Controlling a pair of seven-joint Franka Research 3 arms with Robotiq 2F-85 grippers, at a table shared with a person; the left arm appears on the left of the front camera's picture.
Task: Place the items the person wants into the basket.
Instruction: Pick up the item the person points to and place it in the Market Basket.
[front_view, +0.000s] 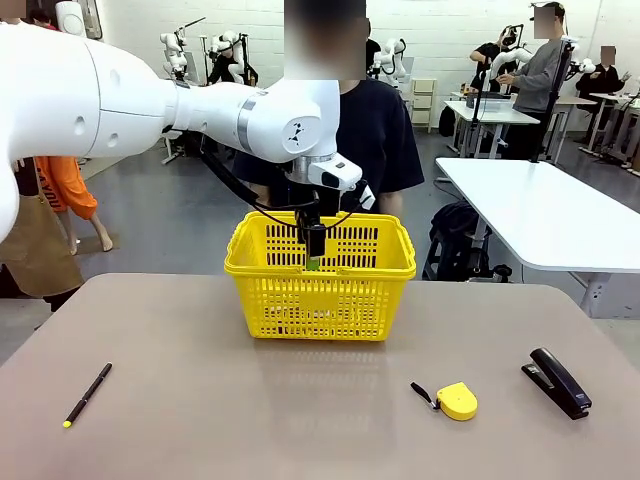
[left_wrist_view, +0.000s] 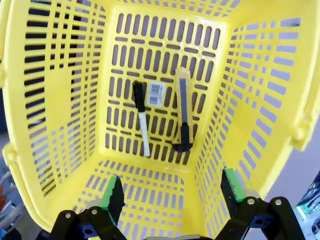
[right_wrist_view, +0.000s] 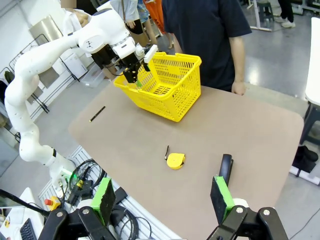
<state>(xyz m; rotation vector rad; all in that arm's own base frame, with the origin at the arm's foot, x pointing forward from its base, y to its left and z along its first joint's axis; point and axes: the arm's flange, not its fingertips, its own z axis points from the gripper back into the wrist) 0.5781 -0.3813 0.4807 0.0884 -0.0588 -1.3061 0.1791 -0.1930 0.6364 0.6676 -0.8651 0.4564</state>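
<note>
This is looking like a robotics lab: people are standing at white work tables before a white-painted brick wall, and cables are trailing beside the brown table (a white robot arm is reaching over it).

White left arm, black cable; black tool, green pads.

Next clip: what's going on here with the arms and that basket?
The left gripper hangs open at the mouth of the yellow basket, holding nothing. On the basket floor lie the utility knife and the marker, side by side. The tape measure lies out on the table, not yet in the basket, with the stapler beside it and a thin pen far off. The right gripper is open and empty. The person stands behind the basket.
</note>
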